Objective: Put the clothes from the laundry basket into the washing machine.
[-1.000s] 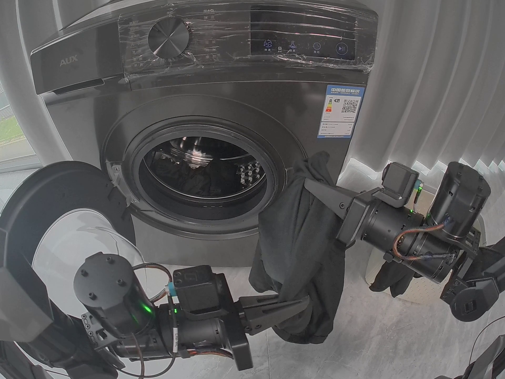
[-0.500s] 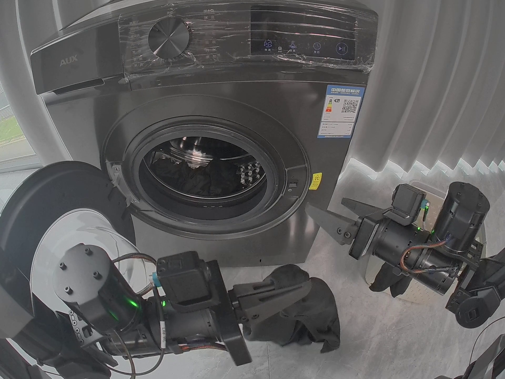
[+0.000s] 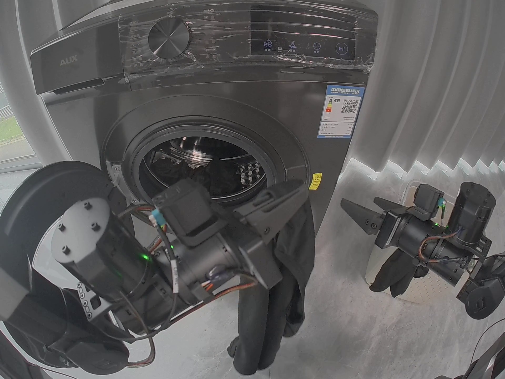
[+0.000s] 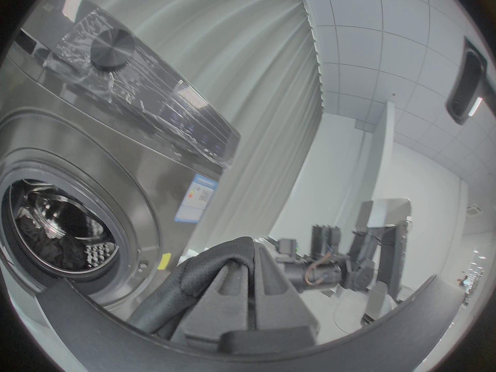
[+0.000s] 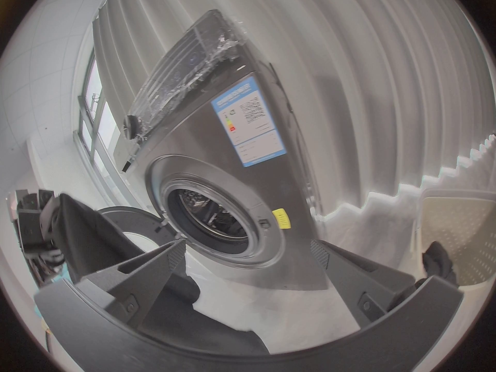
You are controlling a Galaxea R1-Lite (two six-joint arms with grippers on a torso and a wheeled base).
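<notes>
Left gripper (image 3: 294, 191) sits at centre frame in the head view, just in front of the lower right rim of the washing machine (image 3: 210, 96) opening. Its fingers (image 4: 281, 298) are clenched on a black garment (image 3: 263, 311), which hangs straight down from them toward the floor at bottom centre. More dark clothes (image 3: 210, 177) lie inside the drum. The round door (image 3: 52, 196) stands swung open at left of frame.

Right gripper (image 3: 359, 202) is at mid right, well apart from the machine front — fingers (image 5: 155, 264) spread wide, nothing between them. Behind that arm at the right edge stands the pale perforated laundry basket (image 3: 421, 290), with another dark garment (image 3: 392, 272) draped over its near rim.
</notes>
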